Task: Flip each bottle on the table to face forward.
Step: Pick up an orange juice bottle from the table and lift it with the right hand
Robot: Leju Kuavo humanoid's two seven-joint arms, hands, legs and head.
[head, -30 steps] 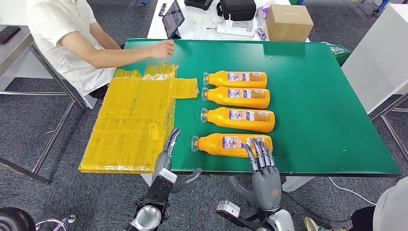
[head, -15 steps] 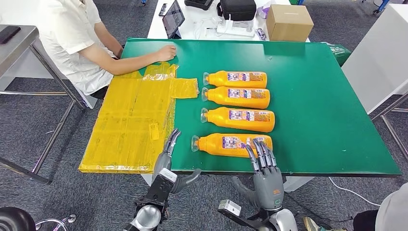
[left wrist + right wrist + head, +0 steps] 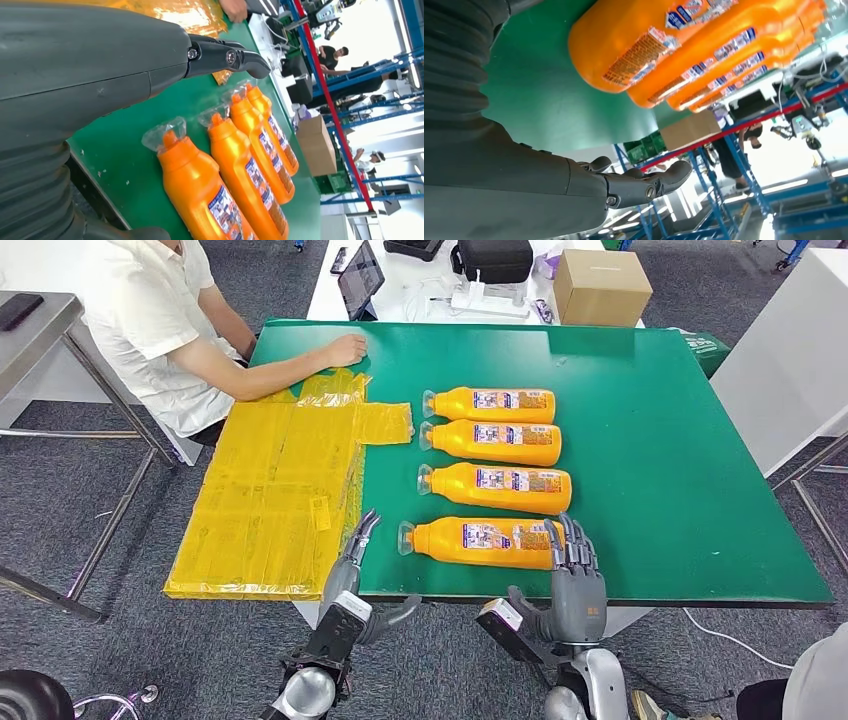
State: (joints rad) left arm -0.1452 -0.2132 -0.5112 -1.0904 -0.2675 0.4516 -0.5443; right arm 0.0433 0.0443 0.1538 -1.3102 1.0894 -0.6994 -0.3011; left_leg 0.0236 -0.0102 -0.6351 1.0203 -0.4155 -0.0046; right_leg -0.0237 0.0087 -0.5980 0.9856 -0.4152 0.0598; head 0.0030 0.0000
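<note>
Left hand (image 3: 352, 565) at the near table (image 3: 690, 490) edge, just beside the yellow sheets (image 3: 270, 495); fingers loose and apart, holding nothing. Right hand (image 3: 575, 575) at the near edge too, fingers spread and raised by the base end of bottle 1 (image 3: 480, 541); cannot tell if the tips touch it, no grasp made.

Four orange bottles lie on their sides in a column on the green table, caps toward the robot's left, each cap in clear film. Near to far: bottle 1, bottle 2 (image 3: 495, 487), bottle 3 (image 3: 490, 441), bottle 4 (image 3: 490, 404). 1 sits a little apart from 2; 3 and 4 lie close, maybe touching. Printed labels face up on all.

Handling, as a guess: rigid plastic, probably full so fairly heavy, smooth and glossy so slippery; flattened body will rock onto a face rather than roll freely. Best hold looks like the wide mid-body across the label, fingers over the top, thumb under the near side. Neck is narrow and the film there is slick, poor grip.

A person (image 3: 150, 310) sits at the far left, hand (image 3: 345, 348) resting on the table. Cardboard box (image 3: 598, 285) on a white desk beyond.
</note>
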